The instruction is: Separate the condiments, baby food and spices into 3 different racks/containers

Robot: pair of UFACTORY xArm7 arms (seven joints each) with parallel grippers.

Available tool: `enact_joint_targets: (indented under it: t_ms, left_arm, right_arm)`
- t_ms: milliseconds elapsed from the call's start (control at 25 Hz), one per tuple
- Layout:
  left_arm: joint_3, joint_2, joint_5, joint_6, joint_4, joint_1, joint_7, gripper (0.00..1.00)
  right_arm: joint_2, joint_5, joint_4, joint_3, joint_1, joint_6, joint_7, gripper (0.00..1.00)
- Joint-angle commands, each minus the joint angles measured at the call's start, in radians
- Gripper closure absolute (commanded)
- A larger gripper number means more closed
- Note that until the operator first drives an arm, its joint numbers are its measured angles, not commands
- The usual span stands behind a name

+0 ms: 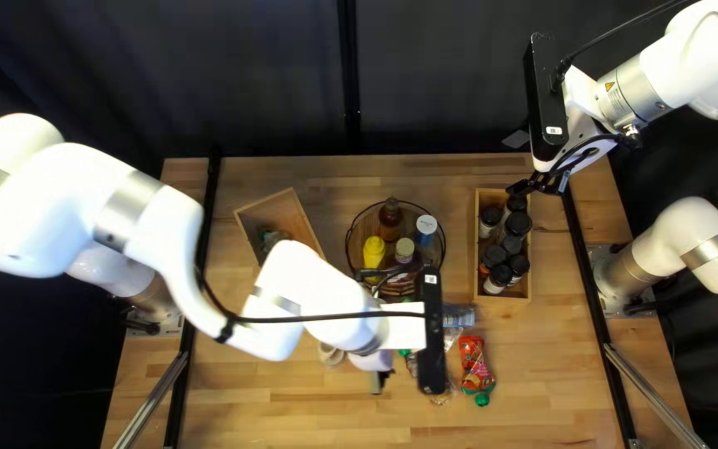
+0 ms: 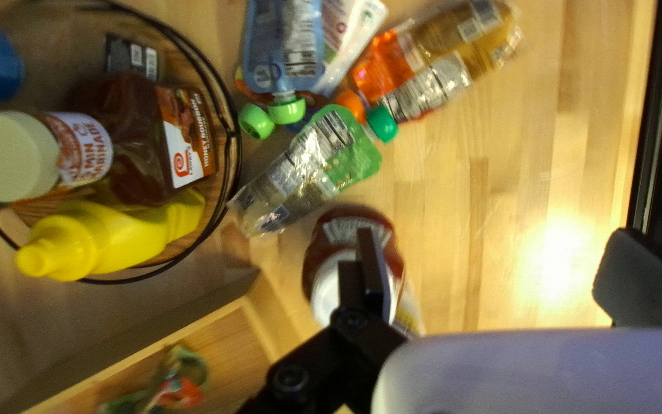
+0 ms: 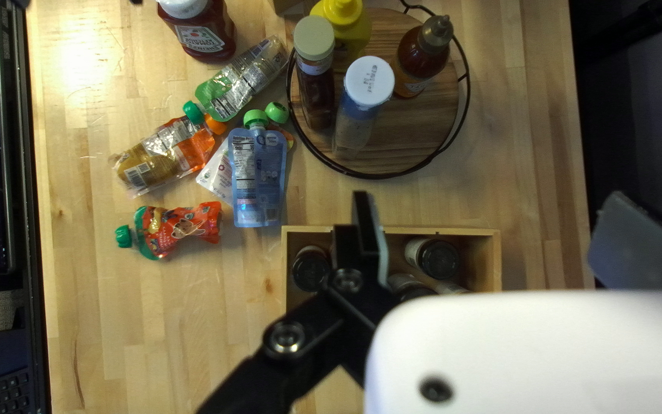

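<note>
Nearest you, low and right of centre in the top left view, the red pouch point(image 1: 473, 362) lies loose near the blue pouch point(image 3: 258, 180), green pouch point(image 2: 355, 149) and orange pouch point(image 2: 381, 63), presumably awaiting the baby-food box. The ketchup bottle point(image 2: 326, 293) is outside the wire-rimmed rack point(image 3: 427, 115), where it probably belongs. Your left gripper point(image 2: 503, 245) has its fingers spread, pinching nothing, perhaps lining up for that bottle. Mid-frame, the rack groups the mustard bottle point(image 1: 373, 249) with other sauces, so it likely serves condiments. At centre-left, the angled wooden box point(image 1: 288, 212) holds a pouch point(image 2: 181, 387), suggesting baby food. Centre-right, the spice box point(image 3: 438, 231) keeps dark-capped jars point(image 1: 518, 224) together. Farthest, your right gripper point(image 3: 492, 207) is spread wide and empty over that box's far end, leaving the jars free.
</note>
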Motion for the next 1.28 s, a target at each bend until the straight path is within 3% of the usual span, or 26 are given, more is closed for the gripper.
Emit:
enact_joint_targets:
  t_ms: [40,520,1280]
  left_arm:
    - [0.018,0.059,0.018,-0.015,0.025,-0.009,-0.090,0.00]
    - [0.072,0.222,0.091,-0.053,0.080,-0.061,-0.320,0.00]
    - [0.102,0.338,0.103,-0.164,0.071,-0.076,-0.425,0.00]
  right_arm:
    - [0.000,0.000,0.000,0.000,0.000,0.000,0.000,0.00]
    - [0.000,0.000,0.000,0.000,0.000,0.000,0.000,0.00]
    - [0.000,0.000,0.000,0.000,0.000,0.000,0.000,0.00]
